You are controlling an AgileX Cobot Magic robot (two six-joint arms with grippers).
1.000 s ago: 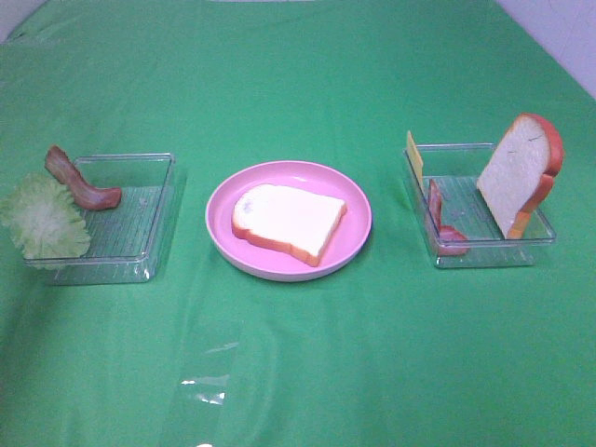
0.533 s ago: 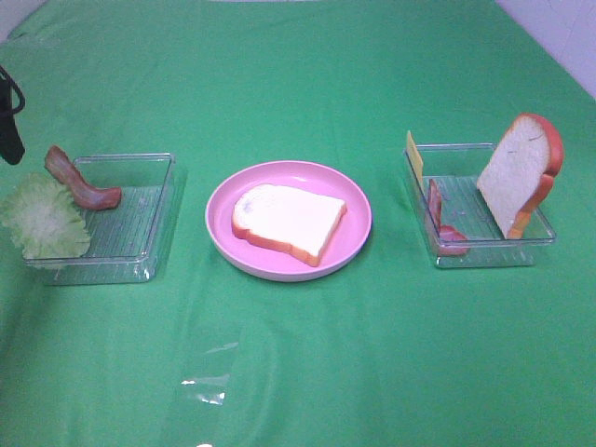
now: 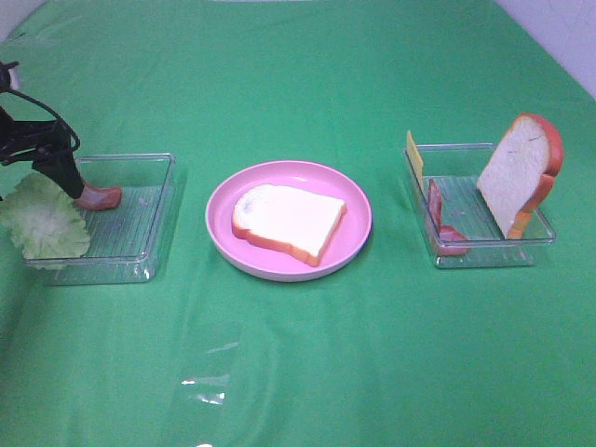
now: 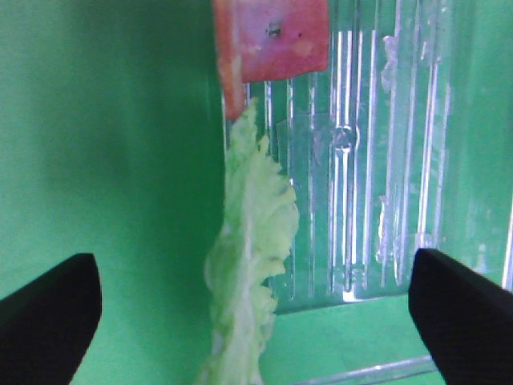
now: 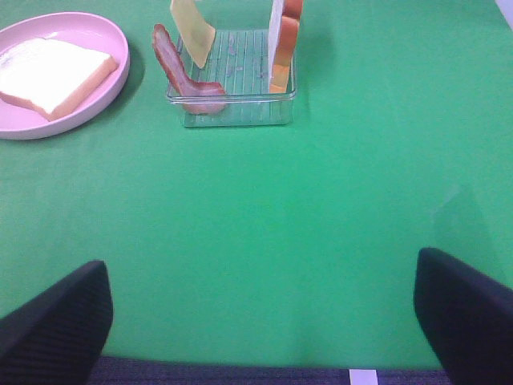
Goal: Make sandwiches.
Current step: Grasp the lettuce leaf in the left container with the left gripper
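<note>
The left gripper (image 4: 255, 317), jaws spread wide, hovers over the outer edge of the left tray (image 3: 140, 223). The lettuce (image 4: 252, 241) lies between its fingertips, and a bacon strip (image 4: 272, 36) sits just beyond.

The step appears to be picking the bacon, so the gripper would next need to drop and close on the strip in the left tray.

Only one bread slice (image 3: 289, 222) lies on the pink plate (image 3: 358, 209), with nothing stacked on it. The right tray (image 3: 484, 253) holds a leaning second slice (image 3: 521, 172), cheese (image 3: 413, 158) and a bacon piece (image 3: 440, 223).

The right gripper (image 5: 260, 321), also spread, hangs over bare tabletop (image 3: 298, 372).

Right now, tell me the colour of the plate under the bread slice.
Pink, plain all over. The plate shows best in the exterior high view.
</note>
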